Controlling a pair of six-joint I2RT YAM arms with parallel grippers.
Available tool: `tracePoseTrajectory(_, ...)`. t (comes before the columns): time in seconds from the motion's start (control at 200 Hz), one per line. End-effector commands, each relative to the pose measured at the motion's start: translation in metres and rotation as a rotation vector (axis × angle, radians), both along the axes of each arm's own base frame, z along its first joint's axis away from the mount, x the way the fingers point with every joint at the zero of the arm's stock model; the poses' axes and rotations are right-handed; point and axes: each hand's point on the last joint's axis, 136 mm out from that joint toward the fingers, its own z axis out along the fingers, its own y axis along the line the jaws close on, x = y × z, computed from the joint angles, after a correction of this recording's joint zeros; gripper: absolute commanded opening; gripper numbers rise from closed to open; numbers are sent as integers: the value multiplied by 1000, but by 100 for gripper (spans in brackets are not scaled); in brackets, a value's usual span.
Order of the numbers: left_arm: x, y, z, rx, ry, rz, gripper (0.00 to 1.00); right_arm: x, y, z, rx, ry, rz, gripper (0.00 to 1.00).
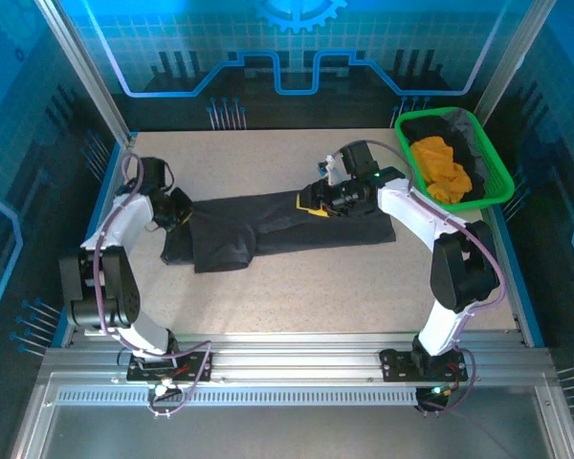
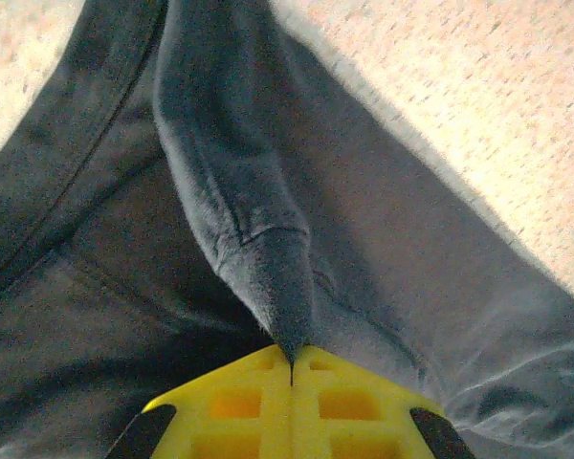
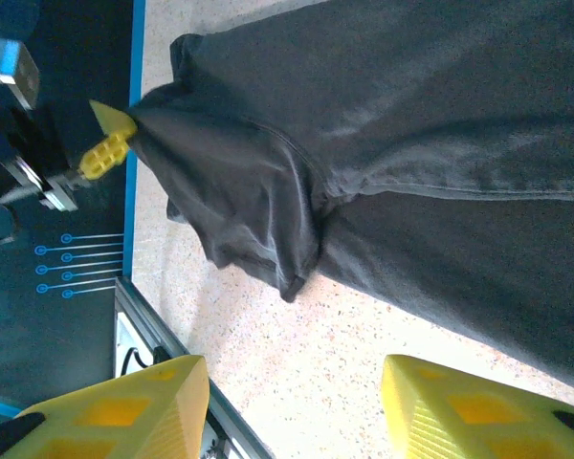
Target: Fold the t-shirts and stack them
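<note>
A large charcoal-black t-shirt [image 1: 277, 228] lies stretched across the table, folded into a long strip. My left gripper [image 1: 181, 214] is at its left end, and in the left wrist view its yellow jaws are shut on a pinched ridge of the fabric [image 2: 268, 258]. My right gripper [image 1: 312, 203] hovers over the shirt's far edge near the middle. In the right wrist view it [image 3: 292, 406] stands open with bare table between the fingers, and the shirt [image 3: 411, 124] lies beyond. An orange t-shirt [image 1: 442, 170] and another dark one [image 1: 440, 127] lie in the basket.
The green plastic basket [image 1: 498, 172] stands at the back right corner. Blue rails border the table at the left [image 1: 103, 206] and right. A metal frame [image 1: 297, 368] runs along the near edge by the arm bases.
</note>
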Motion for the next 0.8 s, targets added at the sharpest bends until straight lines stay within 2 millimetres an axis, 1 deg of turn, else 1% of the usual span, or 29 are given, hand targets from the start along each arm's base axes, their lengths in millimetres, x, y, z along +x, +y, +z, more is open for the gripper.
tracePoseTrajectory(0.0, -6, 5, -11, -1, 144, -20, 0, -4, 3, 2, 7, 7, 21, 52)
tracePoseTrajectory(0.175, 12, 14, -17, -25, 210, -33, 0, -8, -1, 0, 3, 12, 15, 52)
tracePoseTrajectory(0.44, 43, 33, -23, -3, 215, -48, 0, -14, -7, -3, -5, 20, 6, 52)
tracePoseTrajectory(0.61, 56, 35, -26, -13, 224, -55, 0, -17, -10, -4, -10, 27, 2, 52)
tracePoseTrajectory(0.795, 65, 43, -40, 8, 256, -70, 0, -19, -11, -6, -13, 30, -4, 52)
